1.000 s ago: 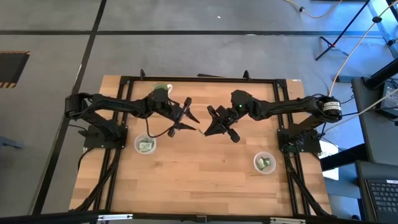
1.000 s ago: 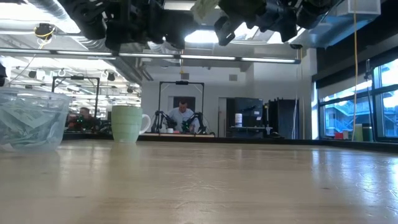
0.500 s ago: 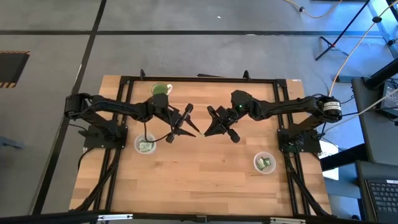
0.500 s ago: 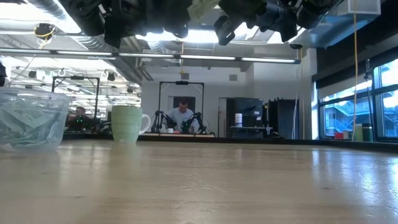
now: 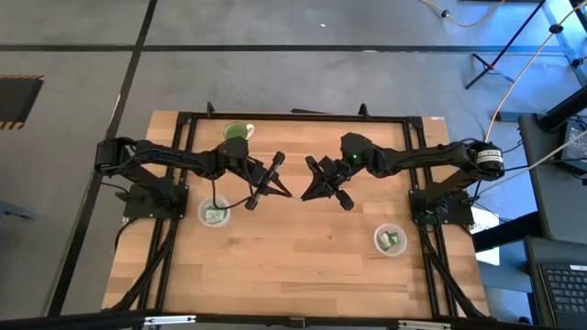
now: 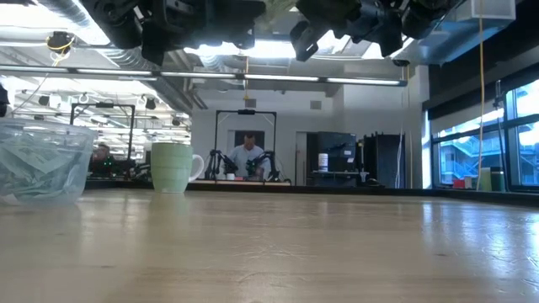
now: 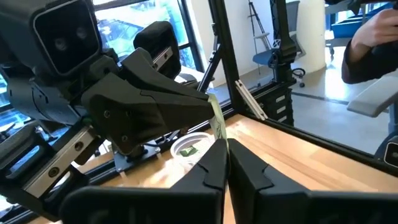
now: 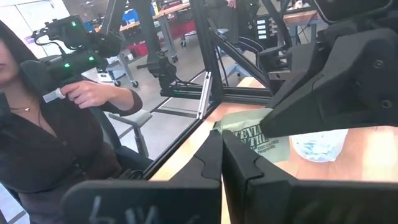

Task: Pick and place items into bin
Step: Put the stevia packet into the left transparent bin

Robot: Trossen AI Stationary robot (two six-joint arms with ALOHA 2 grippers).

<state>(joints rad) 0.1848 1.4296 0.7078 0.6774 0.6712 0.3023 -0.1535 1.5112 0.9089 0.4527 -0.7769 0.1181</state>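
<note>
Both arms meet in mid-air above the middle of the wooden worktop [image 5: 303, 266], toward its far side. The left gripper [image 5: 278, 186] and the right gripper [image 5: 307, 188] point at each other, tips nearly touching, with one green-and-white packet [image 8: 256, 140] between them. In the right wrist view the right gripper's jaws are closed on the packet's near edge, and the left gripper's jaws clamp its opposite edge. In the left wrist view the packet [image 7: 217, 122] shows edge-on, pinched from both sides.

A clear cup holding packets [image 5: 214, 214] stands at 8 o'clock from the meeting point. Another [image 5: 390, 240] stands at 4 o'clock. A light-green mug [image 5: 238, 133] sits at 11 o'clock near the far edge.

A person [image 8: 43, 124] sits beyond the worktop.
</note>
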